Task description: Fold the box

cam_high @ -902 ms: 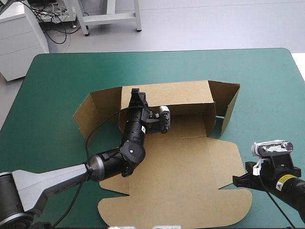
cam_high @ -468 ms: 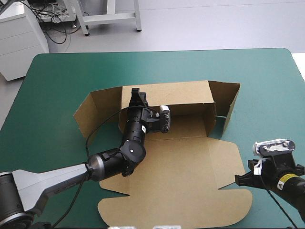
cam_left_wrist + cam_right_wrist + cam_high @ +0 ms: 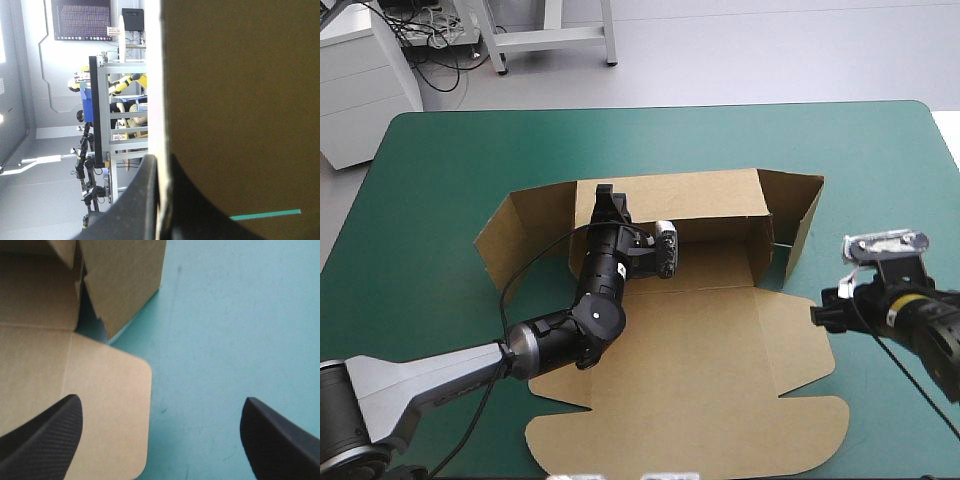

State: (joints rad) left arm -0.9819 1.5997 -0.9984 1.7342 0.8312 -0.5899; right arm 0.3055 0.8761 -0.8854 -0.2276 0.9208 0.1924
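The desk (image 3: 450, 170), under its teal-green cover, fills most of the high view.

The box (image 3: 690, 370) lies at the centre of the frame as a partly raised brown sheet. Its rear wall (image 3: 690, 195) stands upright just above centre. A side panel (image 3: 802, 225) stands at the right end of that wall, and another side panel (image 3: 505, 240) leans outward at the left end. The lid section (image 3: 700, 420) lies flat on the desk and reaches to the lower centre of the frame.

The left claw (image 3: 610, 203) is positioned at the left part of the rear wall, slightly left of centre. It is clenched on the wall's top edge; in the left wrist view the black fingers (image 3: 140, 200) are all but closed, with the board between them.

The right claw (image 3: 828, 310) is positioned at centre right, over the rounded side tab (image 3: 790, 340) of the flat sheet. It is released: in the right wrist view its fingers (image 3: 45, 435) stand well apart. One finger is over the tab and the other over bare cover.
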